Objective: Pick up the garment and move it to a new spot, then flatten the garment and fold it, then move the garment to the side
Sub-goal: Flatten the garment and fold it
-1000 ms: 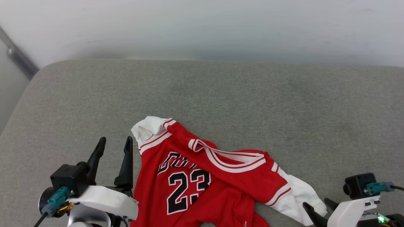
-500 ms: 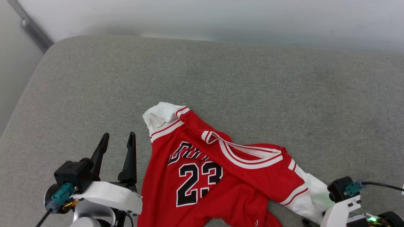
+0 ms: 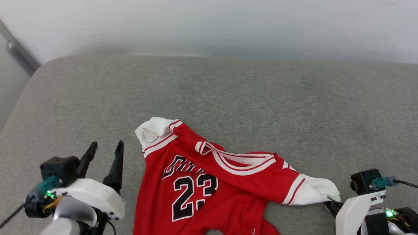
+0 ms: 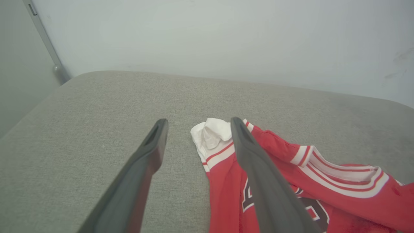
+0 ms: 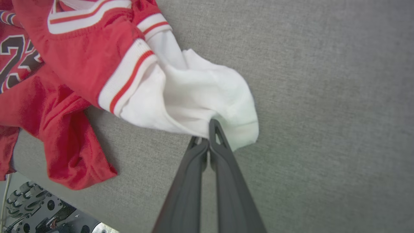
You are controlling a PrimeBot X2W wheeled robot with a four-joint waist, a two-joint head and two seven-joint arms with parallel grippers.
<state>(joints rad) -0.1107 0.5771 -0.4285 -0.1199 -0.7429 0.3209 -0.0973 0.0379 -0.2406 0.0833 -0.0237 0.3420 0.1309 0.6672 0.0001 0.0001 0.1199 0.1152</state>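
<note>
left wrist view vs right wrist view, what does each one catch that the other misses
Left wrist view: the left gripper, open over the cushion, pointing toward the far white sleeve, with the pale wall behind. Right wrist view: the right gripper shut on the near white sleeve, and the robot's wheeled base below the cushion's edge. Both: the red garment, its striped collar and the grey cushion.

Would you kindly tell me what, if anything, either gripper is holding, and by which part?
The right gripper pinches the garment by its white sleeve edge; the left gripper, open, holds nothing.
</note>
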